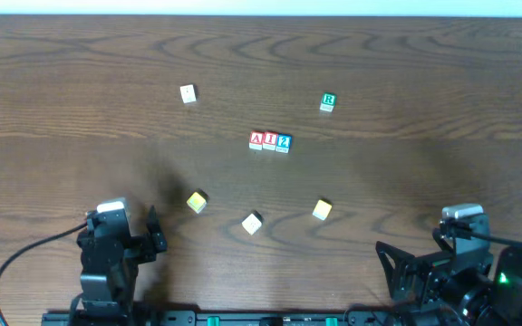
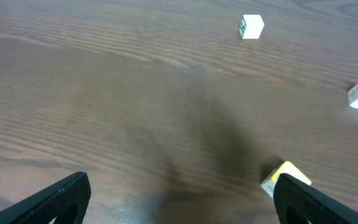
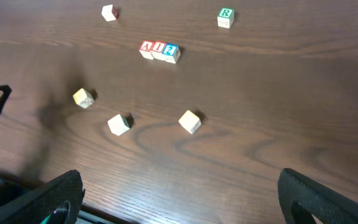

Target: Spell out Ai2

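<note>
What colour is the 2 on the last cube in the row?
Blue, on the 2 cube; it shows best in the right wrist view.

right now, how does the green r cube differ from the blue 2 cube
The green R cube bears a green letter; the blue 2 cube bears a blue numeral. The green R cube stands alone; the blue 2 cube ends a row, against the red I cube. Both are small pale cubes.

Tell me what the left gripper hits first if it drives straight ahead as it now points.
Probably nothing: ahead of the left gripper the left wrist view shows only table. The yellow cube sits off to the side by one finger, and the pale cube is farther off-line.
</note>
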Robot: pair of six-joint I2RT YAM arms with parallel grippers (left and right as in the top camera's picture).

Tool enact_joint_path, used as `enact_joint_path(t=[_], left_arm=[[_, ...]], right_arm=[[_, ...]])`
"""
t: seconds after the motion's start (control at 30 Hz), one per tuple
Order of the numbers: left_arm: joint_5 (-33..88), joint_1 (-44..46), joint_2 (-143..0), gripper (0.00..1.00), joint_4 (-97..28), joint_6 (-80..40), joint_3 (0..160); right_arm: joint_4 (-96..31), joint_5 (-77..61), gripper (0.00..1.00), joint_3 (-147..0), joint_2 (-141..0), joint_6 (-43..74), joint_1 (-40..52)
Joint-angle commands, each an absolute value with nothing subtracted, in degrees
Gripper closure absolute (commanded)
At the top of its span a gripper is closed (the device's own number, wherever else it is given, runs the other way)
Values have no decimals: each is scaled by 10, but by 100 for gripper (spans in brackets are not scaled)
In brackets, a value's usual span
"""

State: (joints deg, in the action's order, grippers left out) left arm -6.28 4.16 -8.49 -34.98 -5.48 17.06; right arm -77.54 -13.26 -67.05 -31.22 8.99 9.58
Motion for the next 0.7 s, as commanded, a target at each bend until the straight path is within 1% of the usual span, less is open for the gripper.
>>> enact_joint_path(t=[0.0,0.2,0.33,0.67], left_arm=[[-58,34,-56,5,-343,-45,152],[-59,33,-28,5,-343,-48,115],[-59,33,-11,5,-339,-72,87],[-51,33,-2,5,-340,-73,88]], right_arm=[[-776,-131,1,-670,-310,98,98],[-776,-131,1,-670,-310,98,98],[-776,-131,1,-670,-310,98,98],[-776,-131,1,-670,-310,98,98]])
